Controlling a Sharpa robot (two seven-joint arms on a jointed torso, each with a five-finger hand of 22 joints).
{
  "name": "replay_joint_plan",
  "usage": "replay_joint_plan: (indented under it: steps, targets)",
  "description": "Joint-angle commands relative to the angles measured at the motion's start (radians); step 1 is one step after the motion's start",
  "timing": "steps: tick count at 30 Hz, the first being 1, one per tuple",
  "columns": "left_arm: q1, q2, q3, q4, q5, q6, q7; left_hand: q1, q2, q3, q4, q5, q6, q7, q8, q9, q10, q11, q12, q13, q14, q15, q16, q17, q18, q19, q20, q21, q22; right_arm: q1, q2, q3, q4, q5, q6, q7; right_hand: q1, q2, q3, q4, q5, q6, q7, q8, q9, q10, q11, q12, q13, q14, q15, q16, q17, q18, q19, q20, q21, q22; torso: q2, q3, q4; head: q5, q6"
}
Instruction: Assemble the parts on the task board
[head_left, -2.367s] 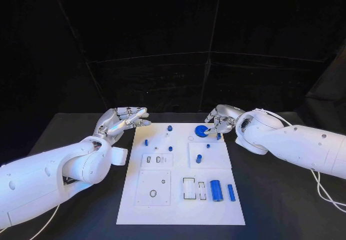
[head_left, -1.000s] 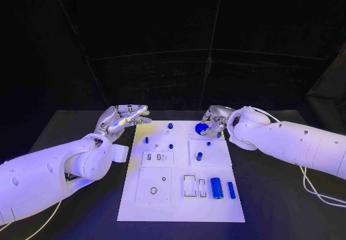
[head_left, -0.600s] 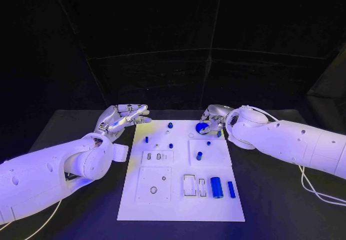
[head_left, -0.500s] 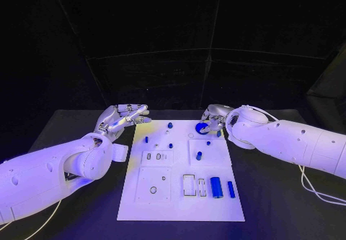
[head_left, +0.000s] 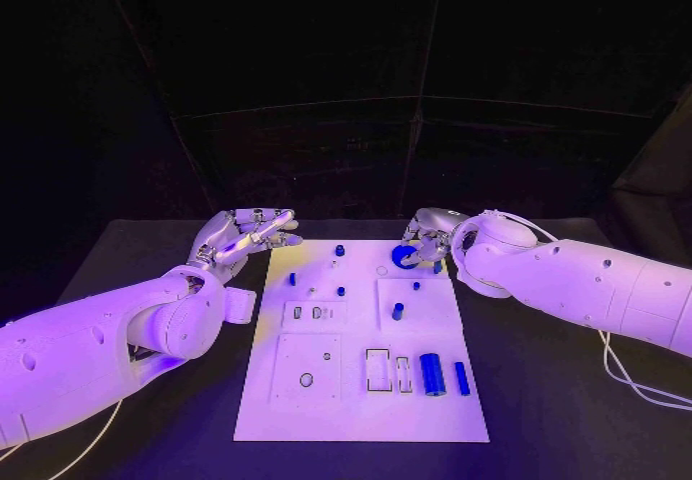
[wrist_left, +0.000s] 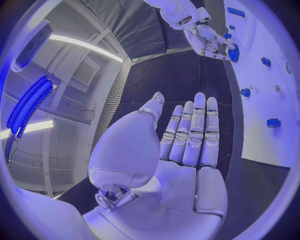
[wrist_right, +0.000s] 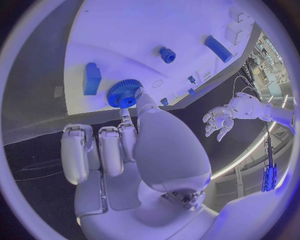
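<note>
Board (head_left: 361, 420): flat white rectangular plate, matte, laid lengthwise mid-table (head_left: 577, 400) on black cloth-like surface. Recessed square panels and small slots are seen in its near half.

Gear (head_left: 402, 256): blue toothed disc with a raised hub, plastic look, teeth fine and even. It is held at the board's far right corner, pinched by the right hand (head_left: 423, 240) between thumb and fingertip; the remaining fingers are curled alongside. In the right wrist view the gear (wrist_right: 122, 93) is seen sitting just over the board surface; contact with the board cannot be told.

Left hand (head_left: 245, 238): silver, segmented metal fingers, held beside the board's far left corner, nothing gripped, fingers extended and slightly apart, as seen in the left wrist view (wrist_left: 187, 135).

Other parts, all blue, smooth:
- large cylinder (head_left: 433, 374) lying near the board's right edge, near half
- slim bar (head_left: 463, 378) just beside it, closer to the right edge
- short peg (head_left: 398, 312) standing upright mid-board
- small peg (head_left: 340, 250) near the far edge
- small peg (head_left: 291, 279) toward the left edge
</note>
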Motion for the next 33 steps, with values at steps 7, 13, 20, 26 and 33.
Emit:
replay_joint_plan:
  steps: [7, 13, 20, 26, 33]
  targets:
    - [0.002, 0.001, 0.001, 0.000, -0.004, 0.010, 0.001, -0.008, 0.002, -0.001, -0.007, 0.004, 0.002, 0.001, -0.010, -0.001, 0.001, 0.001, -0.008, -0.001, -0.001, 0.005, -0.008, 0.002, 0.015, 0.005, 0.004, -0.008, -0.003, -0.003, -0.007, -0.002, 0.005, -0.006, 0.001, -0.008, -0.043, -0.032, -0.006, 0.012, -0.015, -0.046, 0.005, -0.019, -0.009, -0.009, 0.013, -0.016, 0.080, 0.077, 0.012, 0.008, 0.120, -0.014, 0.055, 0.004, 0.008, 0.193, 0.000, -0.0003, 0.0004, -0.003, -0.001]
    - [0.002, 0.000, 0.001, 0.000, -0.004, 0.011, 0.000, -0.009, 0.002, -0.002, -0.008, 0.004, 0.002, 0.002, -0.010, -0.001, 0.000, 0.001, -0.009, -0.002, -0.001, 0.006, -0.009, 0.002, 0.015, 0.005, 0.004, -0.009, -0.003, -0.003, -0.011, -0.002, 0.006, -0.007, 0.001, -0.016, -0.047, -0.037, -0.004, 0.016, -0.017, -0.051, 0.006, -0.020, -0.009, -0.011, 0.014, -0.019, 0.078, 0.077, 0.013, 0.009, 0.120, -0.014, 0.056, 0.005, 0.008, 0.194, 0.000, -0.0004, 0.0006, -0.004, -0.001]
    - [0.001, 0.000, 0.001, 0.000, -0.004, 0.010, 0.000, -0.009, 0.002, -0.002, -0.008, 0.004, 0.002, 0.002, -0.011, -0.001, 0.000, 0.001, -0.010, -0.002, -0.002, 0.006, -0.010, 0.002, 0.015, 0.005, 0.005, -0.009, -0.004, -0.003, -0.014, -0.002, 0.006, -0.007, -0.001, -0.017, -0.041, -0.033, 0.008, 0.016, -0.004, -0.048, 0.006, -0.015, -0.006, -0.014, 0.014, -0.023, 0.076, 0.077, 0.013, 0.009, 0.121, -0.014, 0.057, 0.007, 0.008, 0.195, 0.000, -0.0004, 0.0001, -0.005, 0.000]
    - [0.001, 0.000, 0.001, 0.000, -0.004, 0.011, 0.000, -0.009, 0.002, -0.002, -0.008, 0.004, 0.002, 0.002, -0.011, -0.001, 0.000, 0.001, -0.010, -0.002, -0.002, 0.006, -0.010, 0.002, 0.015, 0.005, 0.005, -0.009, -0.004, -0.003, -0.015, -0.002, 0.008, -0.007, -0.005, -0.008, -0.021, -0.015, 0.035, 0.003, 0.024, -0.017, 0.000, 0.007, 0.001, -0.011, 0.009, -0.018, 0.082, 0.076, 0.010, 0.009, 0.121, -0.014, 0.057, 0.005, 0.008, 0.196, 0.000, -0.0001, 0.0003, -0.007, 0.004]
    - [0.001, 0.000, 0.001, -0.002, -0.004, 0.011, -0.001, -0.009, 0.002, -0.002, -0.009, 0.004, 0.002, 0.002, -0.011, -0.001, 0.000, 0.001, -0.010, -0.002, -0.002, 0.006, -0.011, 0.002, 0.015, 0.005, 0.005, -0.010, -0.004, -0.003, -0.011, -0.002, 0.008, -0.016, -0.035, -0.010, 0.015, 0.027, 0.092, -0.026, -0.012, 0.051, -0.021, 0.040, 0.012, -0.010, -0.010, -0.019, 0.084, 0.076, -0.006, 0.008, 0.121, -0.015, 0.059, -0.007, 0.009, 0.199, 0.000, 0.0001, 0.0002, -0.007, 0.003]
